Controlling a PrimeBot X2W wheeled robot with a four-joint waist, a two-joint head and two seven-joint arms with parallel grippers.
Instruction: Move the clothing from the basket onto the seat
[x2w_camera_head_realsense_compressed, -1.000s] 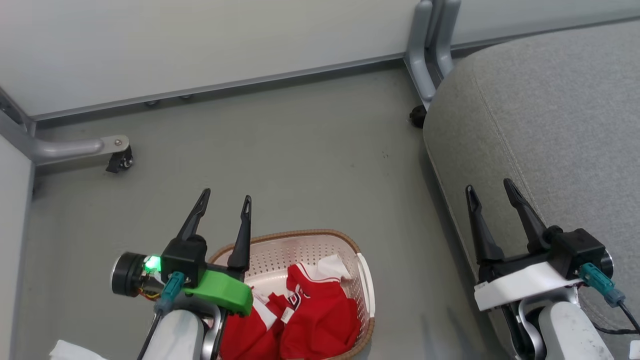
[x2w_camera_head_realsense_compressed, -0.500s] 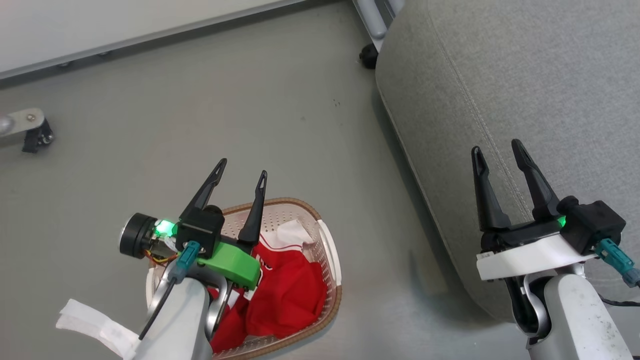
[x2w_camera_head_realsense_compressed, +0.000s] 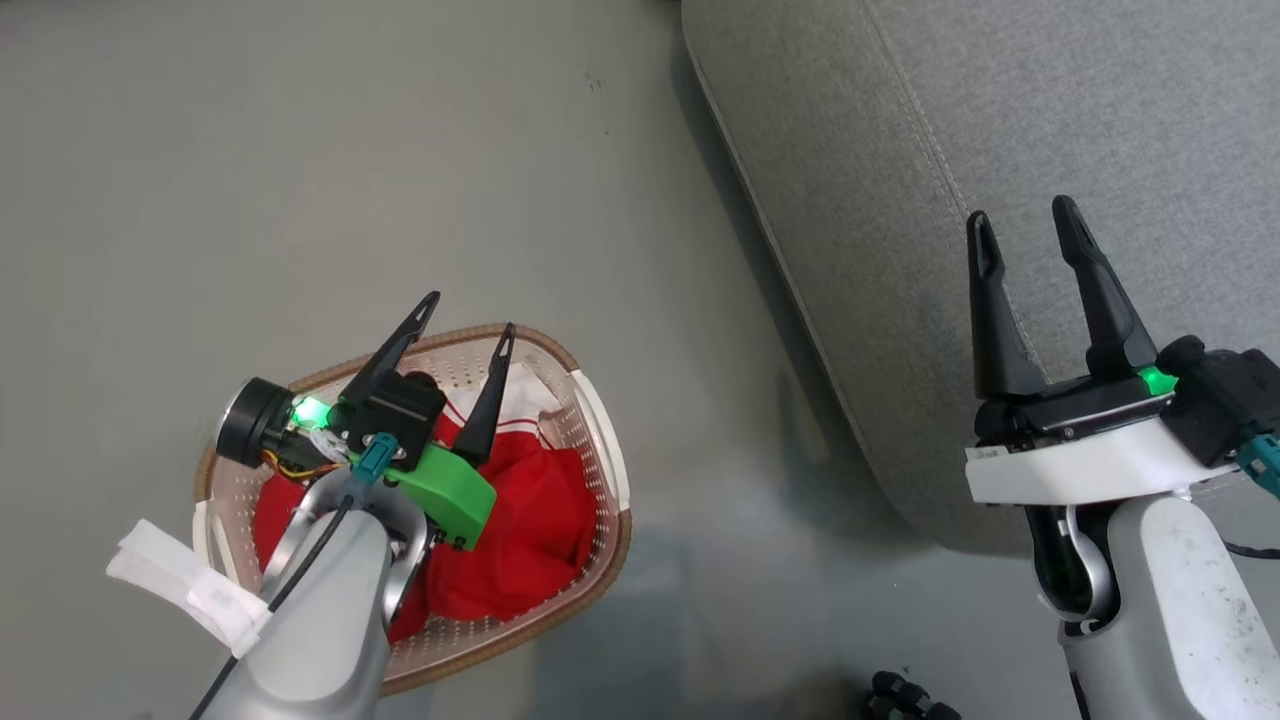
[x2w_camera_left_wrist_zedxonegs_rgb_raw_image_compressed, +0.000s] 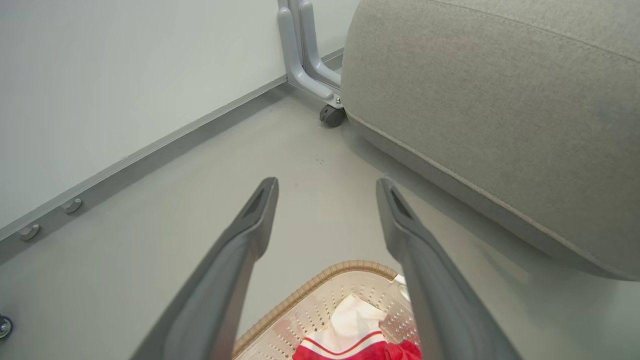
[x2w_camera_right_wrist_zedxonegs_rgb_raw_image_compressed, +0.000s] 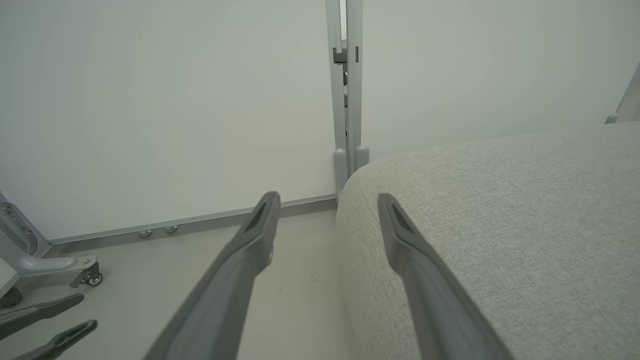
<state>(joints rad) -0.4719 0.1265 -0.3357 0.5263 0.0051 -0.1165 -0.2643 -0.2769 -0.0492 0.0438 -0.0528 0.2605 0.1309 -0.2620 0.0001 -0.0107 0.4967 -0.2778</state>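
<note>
On the right of the head view, the large grey fabric-upholstered seat (x2w_camera_head_realsense_compressed: 1000, 120) is filling the upper corner, its rounded, stitched edge running diagonally from top centre down toward the lower right. The grey floor (x2w_camera_head_realsense_compressed: 300, 150) is spreading beside it. The oval white perforated plastic basket with the brown woven-look rim (x2w_camera_head_realsense_compressed: 590, 440) is standing on the floor at the lower left, well apart from the seat. Its white handles are facing left and right in that view. Its long axis is hard to judge, because the left arm is covering part of it. The bright red clothing with white trim (x2w_camera_head_realsense_compressed: 540, 520) is lying crumpled inside the basket, pointing no clear way, its white-trimmed part nearest the far rim. The left pincer (x2w_camera_head_realsense_compressed: 471, 312) is hovering over the basket, fingers spread and holding nothing. The right pincer (x2w_camera_head_realsense_compressed: 1021, 210) is hanging over the seat's edge, likewise spread and empty.
</note>
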